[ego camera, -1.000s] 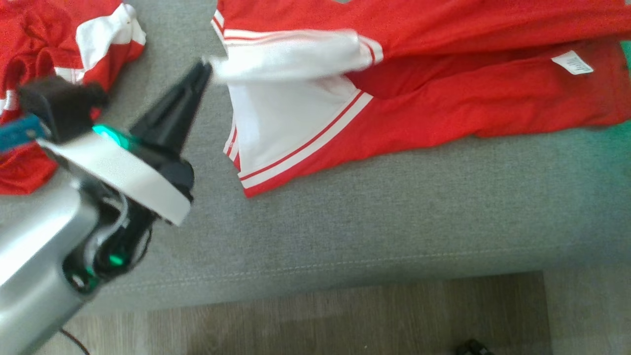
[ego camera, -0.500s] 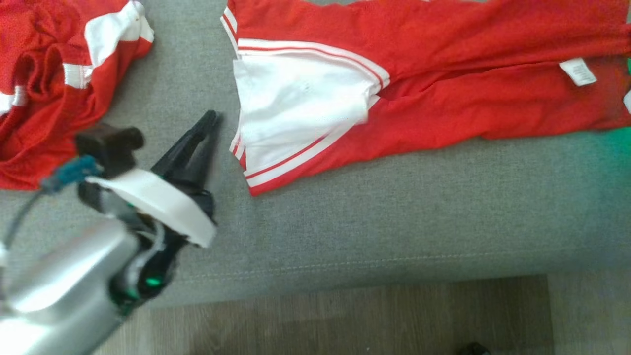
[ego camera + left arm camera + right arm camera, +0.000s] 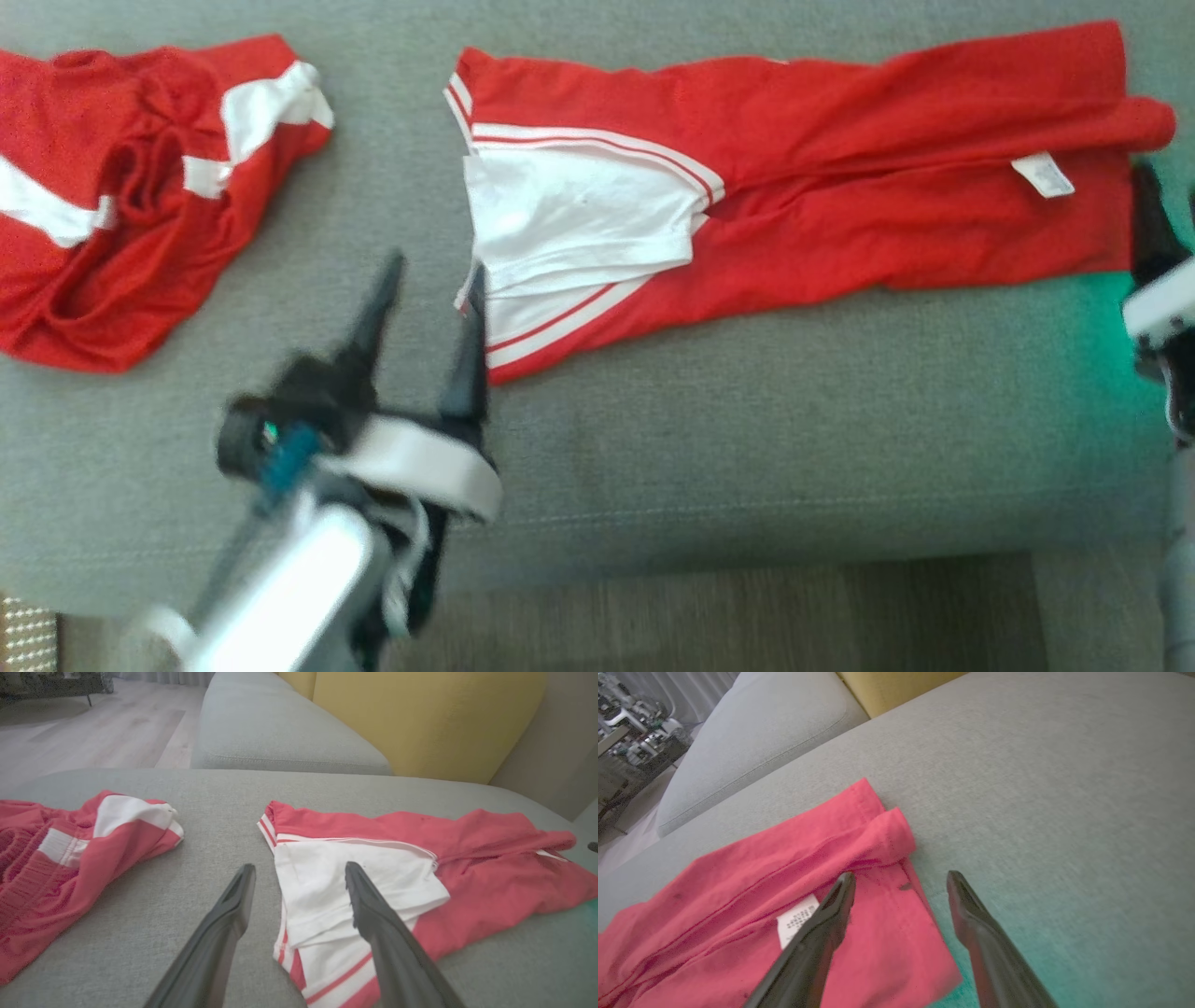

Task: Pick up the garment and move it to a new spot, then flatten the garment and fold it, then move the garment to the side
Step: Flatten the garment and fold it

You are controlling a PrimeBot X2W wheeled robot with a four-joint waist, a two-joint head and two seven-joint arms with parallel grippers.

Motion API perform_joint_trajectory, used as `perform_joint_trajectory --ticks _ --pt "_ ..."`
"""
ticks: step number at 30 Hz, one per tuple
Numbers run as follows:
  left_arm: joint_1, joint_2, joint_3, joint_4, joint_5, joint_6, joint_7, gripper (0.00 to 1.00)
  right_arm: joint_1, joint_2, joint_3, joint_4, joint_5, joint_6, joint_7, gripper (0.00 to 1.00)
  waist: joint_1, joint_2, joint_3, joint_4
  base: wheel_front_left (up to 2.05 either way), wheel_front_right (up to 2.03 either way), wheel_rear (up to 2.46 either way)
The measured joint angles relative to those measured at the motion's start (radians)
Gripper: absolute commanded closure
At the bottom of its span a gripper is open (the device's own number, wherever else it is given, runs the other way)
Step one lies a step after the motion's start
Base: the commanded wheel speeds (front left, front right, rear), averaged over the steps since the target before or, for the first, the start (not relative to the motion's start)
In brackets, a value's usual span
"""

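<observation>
plainly left claw (image 3: 300, 868) and right claw (image 3: 901, 876) gape beside the garment (image 3: 840, 215)

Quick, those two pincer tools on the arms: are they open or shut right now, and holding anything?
Left tool: open, holding nothing, at the edge of the red garment.
Right tool: open, holding nothing.

Head cam looks down on the sofa (image 3: 747, 448) from its near edge. Wrist cams sit low and close, facing the backrest (image 3: 420, 718); each shares one end of the garment (image 3: 887, 215) with it.
</observation>
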Motion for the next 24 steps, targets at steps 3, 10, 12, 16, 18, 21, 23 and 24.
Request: perform_joint_trajectory --ticks 3,10,12,16,18,21,23,24 --pt "0.07 -0.043 0.017 -0.001 0.129 0.008 0.0 0.0 0.02 0.009 -0.065 0.026 -0.04 0.0 -0.022 0.0 0.0 0.0 -0.021 0.018 0.0 0.0 0.0" --pt "0.159 -0.121 0.062 -0.011 0.286 -0.012 0.0 0.0 -0.033 -0.01 -0.197 0.13 -0.155 0.0 -0.043 0.0 0.0 0.0 -0.048 0.084 0.0 0.0 0.0" --pt "0.171 -0.138 0.067 -0.01 0.309 -0.032 0.0 0.0 -0.065 -0.03 -0.217 0.161 -0.197 0.0 -0.045 0.0 0.0 0.0 -0.052 0.105 0.0 0.0 0.0" --pt "0.183 -0.17 0.093 -0.007 0.346 -0.066 0.0 0.0 -0.129 -0.05 -0.244 0.212 -0.291 0.0 -0.041 0.0 0.0 -0.0001 -0.051 0.136 0.0 0.0 0.0" --pt "0.183 -0.181 0.099 0.005 0.355 -0.084 0.0 0.0 -0.15 -0.053 -0.253 0.247 -0.343 0.0 -0.022 0.0 0.0 -0.0001 -0.044 0.143 0.0 0.0 0.0" --pt "0.184 -0.203 0.119 0.013 0.368 -0.108 0.0 0.0 -0.155 -0.054 -0.259 0.298 -0.402 0.0 0.005 0.0 0.0 -0.0001 -0.037 0.149 0.0 0.0 0.0" --pt "0.184 -0.21 0.129 0.019 0.373 -0.126 0.0 0.0 -0.157 -0.053 -0.259 0.328 -0.425 0.0 0.021 0.0 0.0 -0.0001 -0.034 0.15 0.0 0.0 0.0" --pt "0.184 -0.214 0.133 0.024 0.374 -0.132 0.0 0.0 -0.162 -0.052 -0.259 0.335 -0.431 0.0 0.021 0.0 0.0 -0.0001 -0.033 0.148 0.0 0.0 0.0"
